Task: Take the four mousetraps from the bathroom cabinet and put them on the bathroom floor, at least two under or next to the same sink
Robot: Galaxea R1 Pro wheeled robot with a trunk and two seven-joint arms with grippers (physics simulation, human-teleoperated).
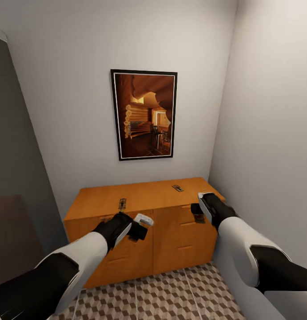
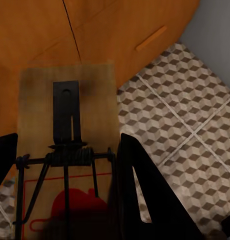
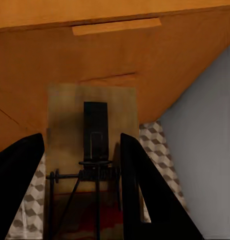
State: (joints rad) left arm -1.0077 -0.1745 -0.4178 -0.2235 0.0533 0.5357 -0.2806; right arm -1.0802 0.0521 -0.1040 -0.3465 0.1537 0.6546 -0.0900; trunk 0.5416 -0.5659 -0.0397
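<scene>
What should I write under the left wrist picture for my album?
Left gripper holding a wooden mousetrap in front of the orange cabinet, above the cube-patterned floor.

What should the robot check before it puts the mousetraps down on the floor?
1. Left gripper holds a mousetrap: ok, the board sits between its fingers.
2. Right gripper holds a mousetrap: ok, the board sits between its fingers.
3. Traps left on the cabinet: two, a left one and a right one. Not ok, still to fetch.
4. Floor in front of the cabinet: ok, bare tiles show.
5. Sink nearby: cannot tell, it is not in these pictures.
6. Grip firm enough for carrying: cannot tell.
</scene>
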